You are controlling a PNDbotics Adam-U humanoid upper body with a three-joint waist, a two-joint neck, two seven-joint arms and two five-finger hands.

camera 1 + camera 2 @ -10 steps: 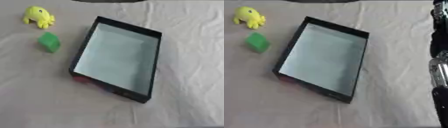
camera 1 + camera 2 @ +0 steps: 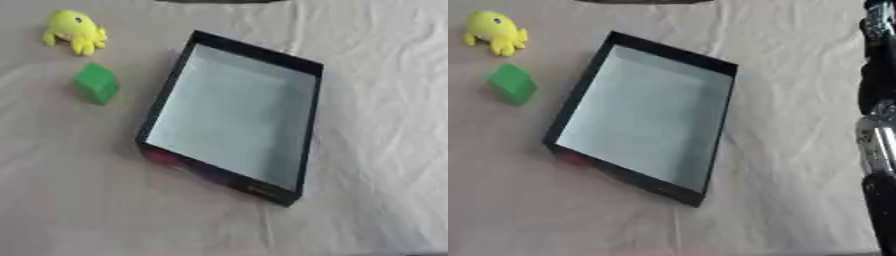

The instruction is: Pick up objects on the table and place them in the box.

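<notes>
One arm of mine, the right arm [image 2: 877, 125], hangs upright right of the box [image 2: 229, 110]; its fingers' state I cannot tell.

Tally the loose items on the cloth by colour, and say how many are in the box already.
Yellow: 1, a soft toy
Green: 1, a block
In the box: 0, only its pale floor shows
Total: 2, both left of the box on the cloth
</notes>
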